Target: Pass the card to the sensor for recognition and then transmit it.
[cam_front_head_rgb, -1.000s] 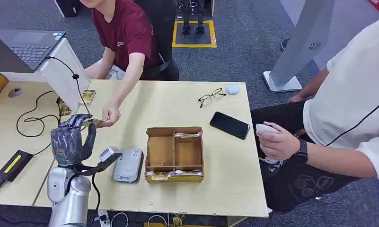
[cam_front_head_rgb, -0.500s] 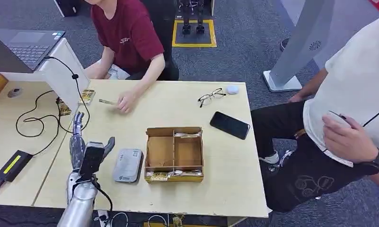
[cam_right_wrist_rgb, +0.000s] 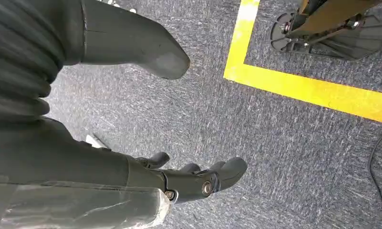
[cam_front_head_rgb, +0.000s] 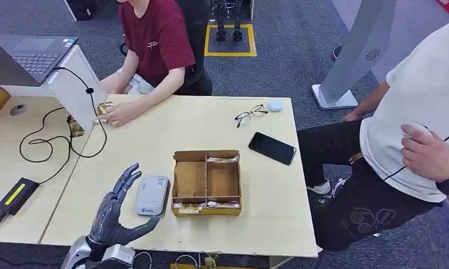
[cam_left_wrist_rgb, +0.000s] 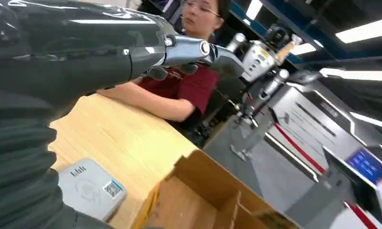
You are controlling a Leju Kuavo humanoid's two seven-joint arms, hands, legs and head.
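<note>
Table (cam_front_head_rgb: 255,230): left hand (cam_front_head_rgb: 114,212) empty, fingers spread, beside sensor (cam_front_head_rgb: 151,195).

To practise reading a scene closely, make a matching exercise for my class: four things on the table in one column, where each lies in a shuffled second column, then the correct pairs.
Things:
1. glasses
2. phone
3. card reader
4. laptop

Places:
A. just left of the divided cardboard box
B. raised stand at the far left
C. far edge, beside a small white puck
D. right of the box, lying flat

Pairs: 1-C, 2-D, 3-A, 4-B
</note>
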